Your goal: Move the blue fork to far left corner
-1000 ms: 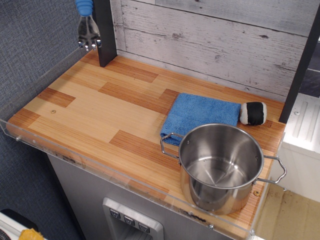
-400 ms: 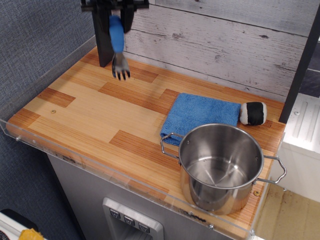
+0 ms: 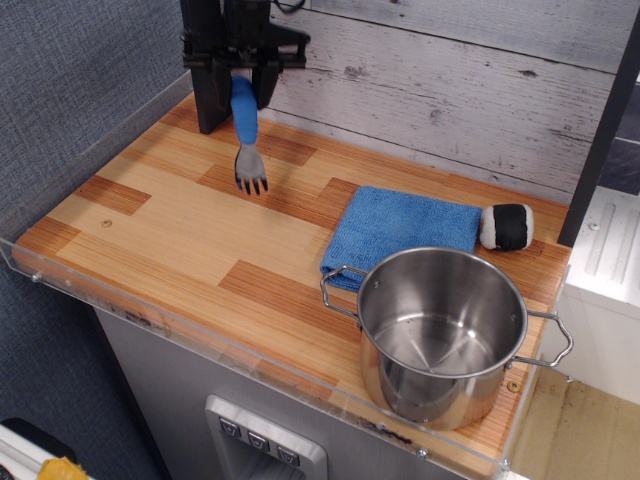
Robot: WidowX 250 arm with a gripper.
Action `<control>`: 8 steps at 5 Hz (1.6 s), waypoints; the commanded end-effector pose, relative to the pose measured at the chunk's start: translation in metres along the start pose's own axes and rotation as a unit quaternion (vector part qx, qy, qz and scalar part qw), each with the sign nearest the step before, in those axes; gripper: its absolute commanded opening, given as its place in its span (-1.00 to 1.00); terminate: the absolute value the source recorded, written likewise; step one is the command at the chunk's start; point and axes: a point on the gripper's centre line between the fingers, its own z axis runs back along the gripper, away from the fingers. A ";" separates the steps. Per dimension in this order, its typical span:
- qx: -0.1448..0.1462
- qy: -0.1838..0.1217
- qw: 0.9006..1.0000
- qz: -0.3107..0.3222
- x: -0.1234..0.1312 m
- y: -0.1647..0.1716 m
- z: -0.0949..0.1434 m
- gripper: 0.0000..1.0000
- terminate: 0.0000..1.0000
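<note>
The blue fork (image 3: 245, 125) hangs upright, tines down, its silver head just above or touching the wood countertop. My black gripper (image 3: 242, 72) is shut on the top of its blue handle, at the back left of the counter. The far left corner (image 3: 185, 115) lies just left of the fork, where the black upright post (image 3: 205, 70) stands against the whitewashed plank wall and the clear acrylic rim.
A blue square cloth (image 3: 400, 228) lies at middle right. A steel pot (image 3: 440, 335) with two handles stands at the front right, overlapping the cloth's edge. A black-and-white ball-like object (image 3: 507, 226) sits by the back wall. A clear rim (image 3: 200, 340) edges the front.
The gripper with the fork has come into view from the top left, moved right and down, and the fork's tines now reach the countertop level.
</note>
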 end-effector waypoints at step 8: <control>-0.013 -0.016 1.000 -0.024 0.000 0.019 0.005 1.00 -1.00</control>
